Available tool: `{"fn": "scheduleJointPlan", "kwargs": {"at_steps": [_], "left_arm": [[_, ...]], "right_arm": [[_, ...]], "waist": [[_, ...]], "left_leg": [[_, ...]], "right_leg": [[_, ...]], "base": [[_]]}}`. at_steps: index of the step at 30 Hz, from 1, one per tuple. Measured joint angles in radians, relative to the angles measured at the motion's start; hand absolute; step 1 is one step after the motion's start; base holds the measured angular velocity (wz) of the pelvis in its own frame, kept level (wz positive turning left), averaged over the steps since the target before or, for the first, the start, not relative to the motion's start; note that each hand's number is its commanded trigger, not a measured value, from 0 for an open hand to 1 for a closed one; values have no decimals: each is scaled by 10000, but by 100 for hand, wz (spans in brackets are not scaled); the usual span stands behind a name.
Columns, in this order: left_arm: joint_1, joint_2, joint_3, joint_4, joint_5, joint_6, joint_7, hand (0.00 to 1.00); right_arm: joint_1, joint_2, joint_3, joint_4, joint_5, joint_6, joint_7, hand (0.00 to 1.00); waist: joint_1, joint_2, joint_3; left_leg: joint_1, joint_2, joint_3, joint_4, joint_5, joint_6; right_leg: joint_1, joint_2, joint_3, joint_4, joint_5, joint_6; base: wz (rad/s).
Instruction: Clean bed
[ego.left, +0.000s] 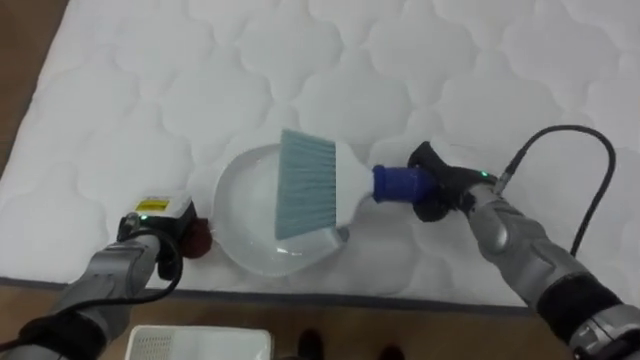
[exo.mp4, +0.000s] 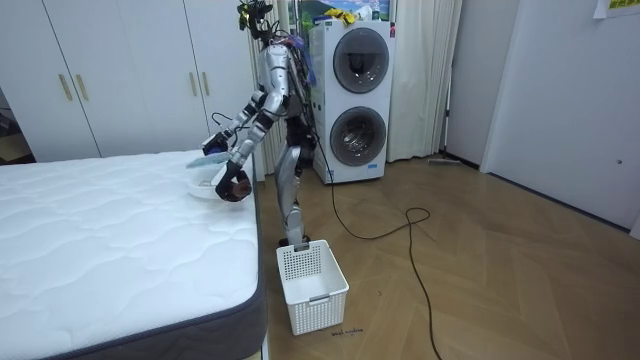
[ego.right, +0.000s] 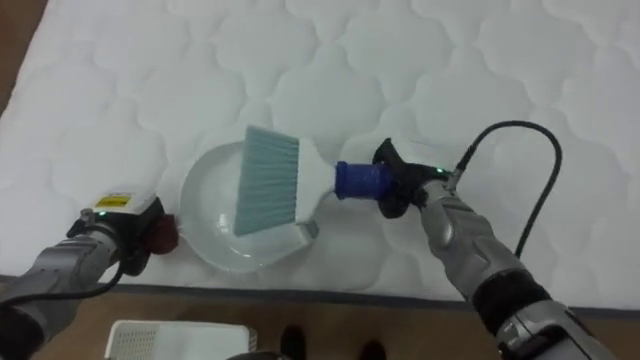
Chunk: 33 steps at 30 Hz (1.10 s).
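Right hand (ego.left: 438, 185) is clamped round the blue handle of the brush (ego.left: 305, 185), with the bristles lying over the white dustpan (ego.left: 240, 215). The pan sits on the mattress (ego.left: 450, 60) near its 6 o'clock edge. The left hand (ego.left: 150, 240) is at the pan's 9 o'clock by a dark red grip, and its fingers are closed on it. No crumbs I can spot on the quilting, so I'd guess sweeping's mostly done and emptying the pan is what's left. Room view: the robot stands at the bedside, basket (exo.mp4: 310, 285) on the floor at its 6 o'clock, stacked washers (exo.mp4: 355, 100) behind. Right eye view: same story, the brush blocking part of the pan.
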Motion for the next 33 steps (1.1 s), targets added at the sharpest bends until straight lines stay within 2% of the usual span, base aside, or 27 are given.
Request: {"fn": "scheduleJointPlan", "kwargs": {"at_steps": [1, 2, 3, 5, 7, 8, 10, 14, 16, 23, 26, 30, 33], "left_arm": [[132, 0, 39, -53, -5, 10, 9, 100], [400, -3, 93, -129, -5, 36, 17, 100], [553, -30, 109, -148, -6, 50, 15, 100], [691, -104, 225, -238, 8, 60, 15, 100], [1130, -151, 586, -638, -8, 68, -34, 100], [1230, -188, 652, -715, -8, 79, -43, 100], [1583, -376, 1004, -1052, 1, 300, -131, 100], [1774, -375, 1023, -1323, -8, 459, -247, 100], [2161, -363, 1270, -1811, -9, 500, -262, 100], [2878, -406, 1836, -2659, -57, 696, -529, 100], [3456, -602, 2590, -3268, -16, 748, -621, 100], [3713, -629, 2662, -3873, -105, 890, -856, 100], [3812, -648, 2660, -3885, -137, 937, -1068, 100]], "right_arm": [[131, 0, -47, 7, 177, 2, -140, 38], [392, 8, -127, 13, 525, 4, -368, 0], [622, 8, -339, 41, 805, 1, -505, 0], [888, 2, -834, 70, 1097, -9, -701, 0], [1200, -7, -1494, 43, 1627, -7, -922, 0], [1281, -11, -1626, 35, 1812, -6, -1000, 0], [1405, -11, -2153, 31, 2429, 19, -1315, 0], [1483, -41, -2642, 29, 3191, 22, -1805, 0], [1659, -91, -2721, 28, 3515, 22, -2013, 0], [2274, -109, -2751, -221, 4287, 129, -2200, 0], [2563, -109, -2781, -733, 4281, 160, -2200, 0], [2679, -110, -2843, -761, 4822, 270, -2282, 0], [2686, -110, -2845, -777, 5062, 314, -2548, 0]], "waist": [[-61, -15, -44], [-127, -41, -135], [-164, -86, -176], [-228, -101, -196], [-237, -149, -310], [-239, -170, -334], [-384, -211, -423], [-456, -219, -432], [-537, -218, -442], [-461, -228, -467], [-453, -229, -467], [-509, -209, -466], [-649, -189, -460]], "left_leg": [[89, 0, -3, -38, 0, 0], [324, 0, -7, -158, 0, 0], [570, -2, 1, -280, 0, -1], [833, -3, -7, -388, 0, -1], [1122, -9, 18, -581, 1, -2], [1218, -16, 29, -638, 1, -2], [1438, -23, 29, -743, -1, -5], [1867, -22, 21, -911, -11, -25], [2234, -11, 6, -1078, -26, -63], [2722, 38, -81, -1172, -103, -185], [2843, 59, -186, -1192, -139, -234], [2758, 7, -819, -924, -163, -277], [2739, -54, -926, -754, -172, -291]], "right_leg": [[102, 18, 11, -65, 8, 10], [342, 63, 25, -202, 42, 39], [583, 86, 24, -355, 59, 50], [890, 136, 22, -541, 99, 85], [1171, 169, 49, -718, 153, 114], [1256, 168, 51, -755, 155, 119], [1501, 236, 51, -906, 169, 146], [1949, 259, 55, -1127, 174, 156], [2359, 318, 44, -1388, 180, 165], [3039, 462, -8, -1766, 189, 155], [3262, 576, -24, -1917, 182, 153], [3658, 587, -596, -1913, 126, 118], [4063, 540, -1038, -1914, -87, 102]], "base": [[0], [0], [0], [0], [-5], [-4], [0], [0], [0], [3], [9], [54], [67]]}}
